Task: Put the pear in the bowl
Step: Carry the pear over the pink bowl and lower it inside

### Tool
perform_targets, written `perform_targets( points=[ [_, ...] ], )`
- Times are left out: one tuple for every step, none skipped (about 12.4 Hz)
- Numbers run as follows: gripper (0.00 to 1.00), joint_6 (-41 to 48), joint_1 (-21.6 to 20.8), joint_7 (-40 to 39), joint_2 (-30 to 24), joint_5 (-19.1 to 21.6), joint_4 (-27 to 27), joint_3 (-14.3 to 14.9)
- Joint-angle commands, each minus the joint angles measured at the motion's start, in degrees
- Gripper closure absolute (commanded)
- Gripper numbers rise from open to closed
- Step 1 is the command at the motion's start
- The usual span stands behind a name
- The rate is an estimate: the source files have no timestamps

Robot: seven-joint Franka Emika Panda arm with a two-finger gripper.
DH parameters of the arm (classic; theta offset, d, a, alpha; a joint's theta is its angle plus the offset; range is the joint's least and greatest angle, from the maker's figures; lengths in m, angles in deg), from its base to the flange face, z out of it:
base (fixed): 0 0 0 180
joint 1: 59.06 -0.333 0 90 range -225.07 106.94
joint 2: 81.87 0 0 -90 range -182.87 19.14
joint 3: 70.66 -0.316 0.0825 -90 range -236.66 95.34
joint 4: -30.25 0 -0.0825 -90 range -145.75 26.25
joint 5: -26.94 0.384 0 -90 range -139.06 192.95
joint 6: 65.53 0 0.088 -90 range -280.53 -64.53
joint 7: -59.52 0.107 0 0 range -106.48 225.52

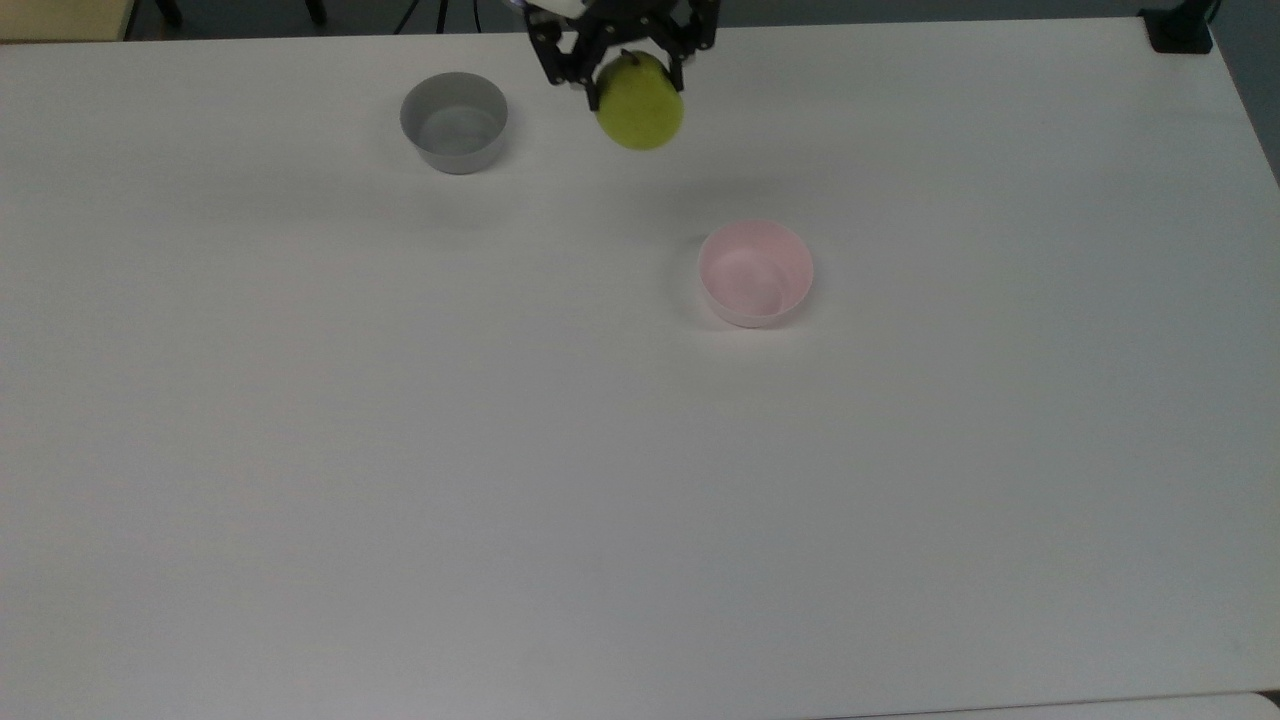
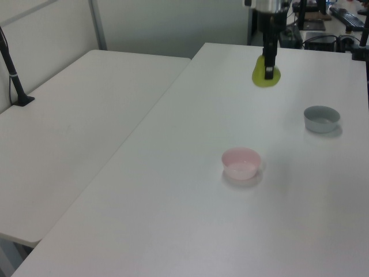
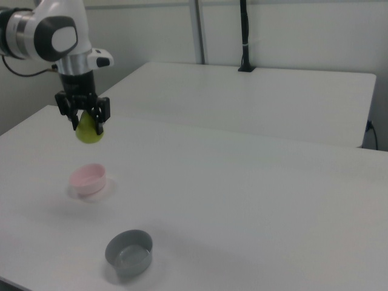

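The yellow-green pear (image 1: 640, 108) (image 2: 264, 77) (image 3: 88, 131) hangs in the air above the white table, with my gripper (image 1: 634, 86) (image 2: 268, 68) (image 3: 85, 121) shut on its upper part. The pale pink bowl (image 1: 756, 272) (image 2: 241, 163) (image 3: 88, 179) stands empty on the table. In the top view the pear is up and to the left of the pink bowl. In the right view the pear hangs well above the table, not over the bowl.
A grey round bowl (image 1: 454, 121) (image 2: 322, 118) (image 3: 128, 253) stands empty at the top view's upper left, apart from the pear. The white table (image 1: 600, 480) stretches wide around both bowls. A second white table (image 2: 75, 127) adjoins it in the left view.
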Motion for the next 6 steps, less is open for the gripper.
perform_targets(
  points=[
    [0.84, -8.8, -2.5, 2.7, -1.2, 1.1, -7.8, -0.1],
    [0.84, -12.7, -2.6, 4.4, -0.6, 1.1, -9.8, -2.3],
    [0.84, -16.8, -2.6, 5.9, 0.3, 1.0, -11.9, -4.1],
    [0.84, -19.8, -2.6, 7.9, 2.2, 0.9, -12.1, -5.8],
    [0.84, -21.9, -2.6, 9.4, 4.2, 0.5, -12.1, -6.7],
    [0.84, -23.8, -2.6, 9.6, 5.9, 0.4, -12.1, -6.9]
  ],
)
